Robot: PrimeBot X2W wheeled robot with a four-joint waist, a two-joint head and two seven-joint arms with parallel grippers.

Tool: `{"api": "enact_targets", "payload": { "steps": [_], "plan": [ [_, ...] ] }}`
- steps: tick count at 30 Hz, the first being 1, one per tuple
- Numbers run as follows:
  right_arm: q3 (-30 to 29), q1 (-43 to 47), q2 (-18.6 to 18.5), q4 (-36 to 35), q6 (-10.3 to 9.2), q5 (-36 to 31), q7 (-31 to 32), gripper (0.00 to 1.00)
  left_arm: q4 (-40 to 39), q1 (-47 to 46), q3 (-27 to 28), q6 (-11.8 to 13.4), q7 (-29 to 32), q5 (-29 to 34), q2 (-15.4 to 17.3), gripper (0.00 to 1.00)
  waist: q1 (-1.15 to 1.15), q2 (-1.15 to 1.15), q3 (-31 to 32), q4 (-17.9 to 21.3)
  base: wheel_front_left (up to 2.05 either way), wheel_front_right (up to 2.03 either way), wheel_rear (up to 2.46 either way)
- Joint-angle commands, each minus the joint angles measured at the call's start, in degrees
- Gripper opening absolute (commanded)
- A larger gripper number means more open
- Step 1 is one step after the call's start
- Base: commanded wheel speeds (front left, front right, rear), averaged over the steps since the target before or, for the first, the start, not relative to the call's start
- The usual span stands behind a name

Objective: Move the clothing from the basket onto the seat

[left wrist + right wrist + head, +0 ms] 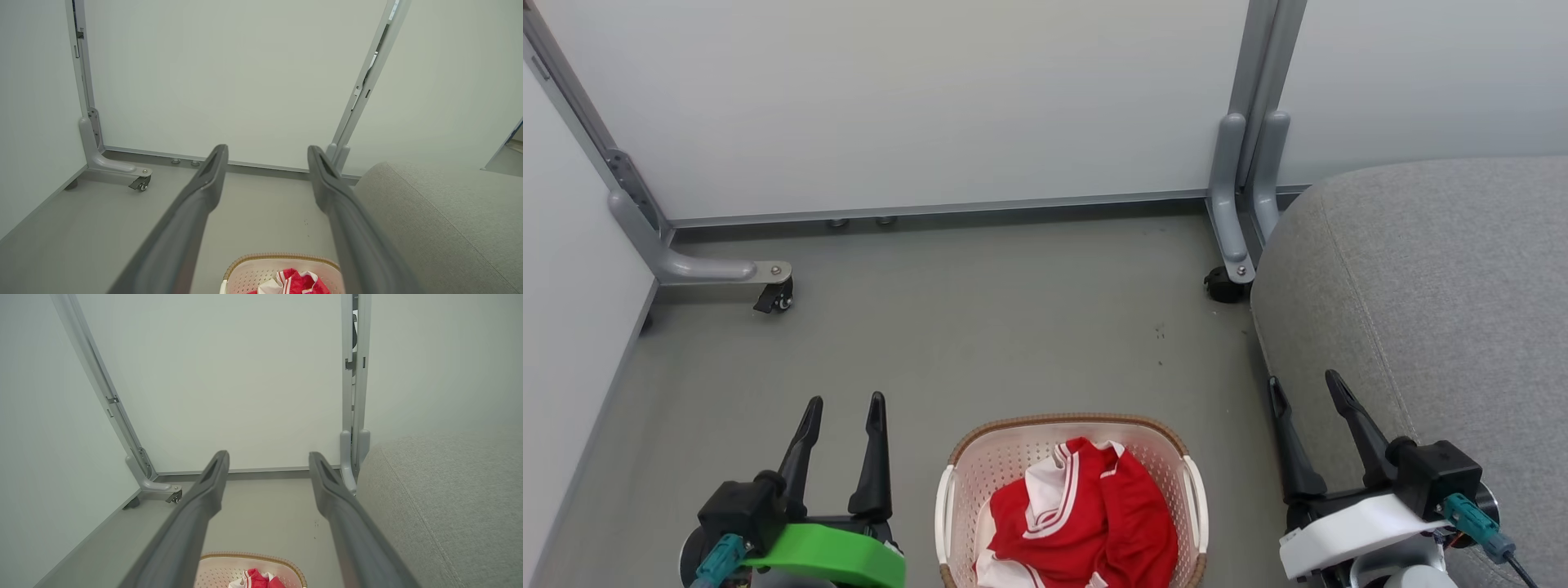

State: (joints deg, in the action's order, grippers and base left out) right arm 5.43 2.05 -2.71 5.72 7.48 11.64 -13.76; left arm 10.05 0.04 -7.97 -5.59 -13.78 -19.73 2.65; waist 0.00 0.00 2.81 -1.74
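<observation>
Grey matte floor [1013, 327], pale panels [931, 98] on castered metal posts [1241, 163] behind; thin red clothing [1086, 514] crumpled in the perforated oval basket [1062, 425] at bottom centre, rounded fabric seat [1445, 286] at right, left gripper [845, 398] and right gripper [1303, 377] flanking, fingers spread, empty; left wrist view's right edge catches a gap [504, 157].

**One basket, one seat, two grippers**

There are two grippers, the left gripper [844, 400] and the right gripper [1302, 379]. Each has two dark fingers, four in all.

One basket [1066, 420] with two white handles [945, 510] sits between the two pairs of jaws. It holds one heap of red clothing [1086, 514]; the number of garments cannot be told.

One seat [1437, 286] lies just beside the right jaws.

Beyond the jaws are two castor wheels [774, 298], two grey posts [1250, 122] and three pale panels [931, 106].
</observation>
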Motion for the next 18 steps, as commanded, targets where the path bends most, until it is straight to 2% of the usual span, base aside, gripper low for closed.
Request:
{"api": "enact_targets", "payload": {
  "steps": [1,11,18],
  "plan": [
    [0.14,0.62,-0.27,-0.04,0.02,-1.21,-0.58,1.0,0.29,0.43,-0.24,-0.39,-0.53,1.45,0.36,1.0,0.0,0.0,0.05,-0.06,0.0,0.0,0.0],
    [0.44,1.3,-0.3,-0.41,0.02,-4.7,-1.63,1.0,0.78,0.31,-0.84,-0.88,-1.6,5.01,0.4,1.0,0.0,0.0,-0.02,-0.95,0.0,0.0,0.0],
    [0.5,1.22,-0.29,0.03,0.01,-4.08,-1.48,1.0,0.97,0.49,-0.54,-0.97,-1.47,4.85,0.39,1.0,0.0,0.0,0.09,-1.06,0.0,0.0,0.0]
  ]
}}
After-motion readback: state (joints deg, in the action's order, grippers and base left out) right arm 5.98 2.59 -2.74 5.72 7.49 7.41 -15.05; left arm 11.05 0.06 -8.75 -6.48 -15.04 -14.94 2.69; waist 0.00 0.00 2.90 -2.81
